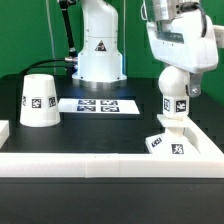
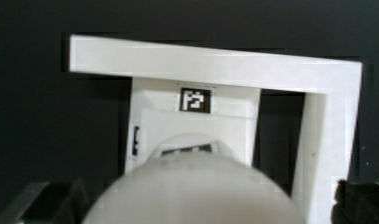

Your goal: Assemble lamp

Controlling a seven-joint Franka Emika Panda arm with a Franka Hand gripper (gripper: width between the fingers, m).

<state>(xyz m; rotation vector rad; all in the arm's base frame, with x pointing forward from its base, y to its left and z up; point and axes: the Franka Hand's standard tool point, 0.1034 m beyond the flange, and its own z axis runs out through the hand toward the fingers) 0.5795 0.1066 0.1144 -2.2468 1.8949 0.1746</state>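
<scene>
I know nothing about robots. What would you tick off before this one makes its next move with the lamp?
1. Grip on the bulb: being released, the tool is opening around it.
2. Bulb upright, stem down: ok.
3. Bulb lined up over the base: ok in the exterior view.
4. Stem fully seated in the base: cannot tell.
5. The shade out of the way: ok, it stands mouth down, well apart.
6. The marker board undisturbed: ok.
</scene>
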